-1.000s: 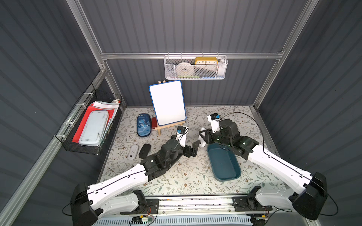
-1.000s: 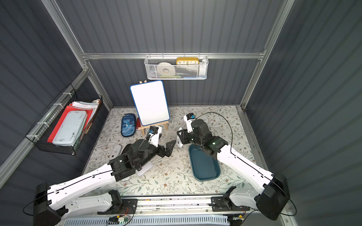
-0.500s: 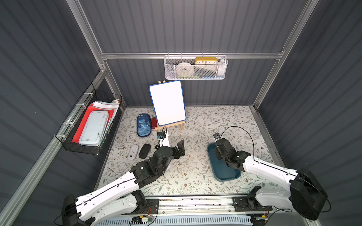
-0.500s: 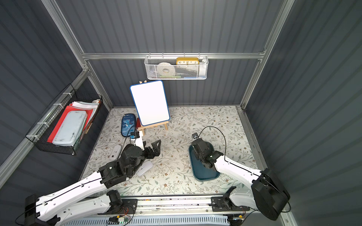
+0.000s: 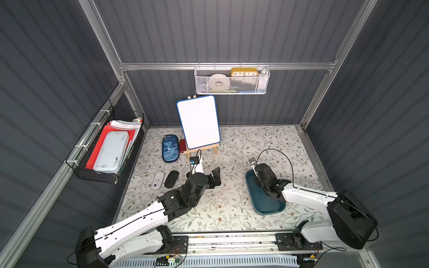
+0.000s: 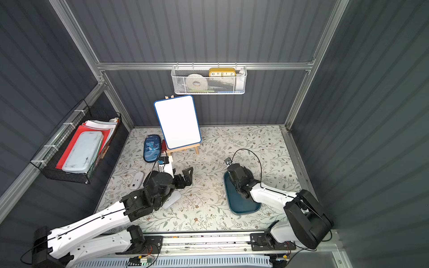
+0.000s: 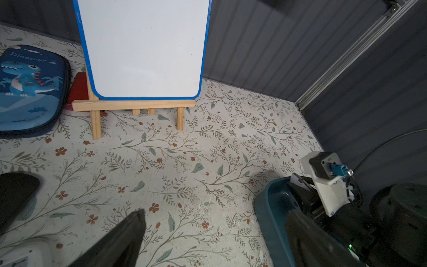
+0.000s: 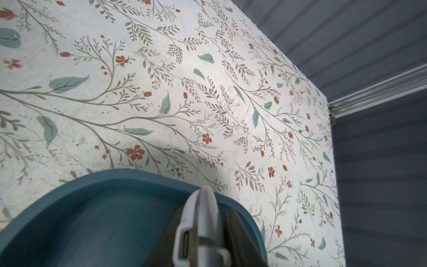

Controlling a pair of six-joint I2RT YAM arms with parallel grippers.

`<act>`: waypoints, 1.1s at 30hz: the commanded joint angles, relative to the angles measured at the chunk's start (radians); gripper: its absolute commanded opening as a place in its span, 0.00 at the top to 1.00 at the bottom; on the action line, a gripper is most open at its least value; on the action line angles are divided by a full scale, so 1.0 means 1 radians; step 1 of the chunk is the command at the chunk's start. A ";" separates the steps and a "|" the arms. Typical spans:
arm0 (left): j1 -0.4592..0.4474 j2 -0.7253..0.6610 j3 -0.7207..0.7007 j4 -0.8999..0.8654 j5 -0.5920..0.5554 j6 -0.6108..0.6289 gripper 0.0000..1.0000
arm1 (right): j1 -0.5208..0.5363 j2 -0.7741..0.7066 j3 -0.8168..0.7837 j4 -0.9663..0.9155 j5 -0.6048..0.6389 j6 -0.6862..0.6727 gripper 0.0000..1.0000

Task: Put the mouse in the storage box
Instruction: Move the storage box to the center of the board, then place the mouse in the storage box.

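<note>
The right end effector point(image 8: 204, 211), closed on the white mouse point(image 8: 200, 231), should go lower into the storage box point(image 8: 104, 182) before releasing.

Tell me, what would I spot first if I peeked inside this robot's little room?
Probably the big whiteboard with its blue edge, standing on a wooden easel at the back of the flowery table, with a blue dinosaur pencil case beside it. Next, the right gripper pinching a white mouse over the dark teal storage box on the robot's right side.
</note>
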 commanded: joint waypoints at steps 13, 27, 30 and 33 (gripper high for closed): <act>0.018 -0.025 -0.007 0.033 0.032 0.037 0.01 | -0.077 0.268 0.094 0.321 -0.024 -0.206 0.99; 0.023 -0.013 -0.006 0.034 0.043 0.037 0.01 | -0.083 0.339 0.119 0.308 0.029 -0.192 0.80; 0.024 -0.010 -0.006 0.034 0.046 0.035 0.00 | -0.079 0.332 0.107 0.306 0.021 -0.184 0.56; 0.023 -0.003 -0.002 0.032 0.049 0.034 0.00 | -0.070 0.318 0.113 0.280 0.001 -0.168 0.43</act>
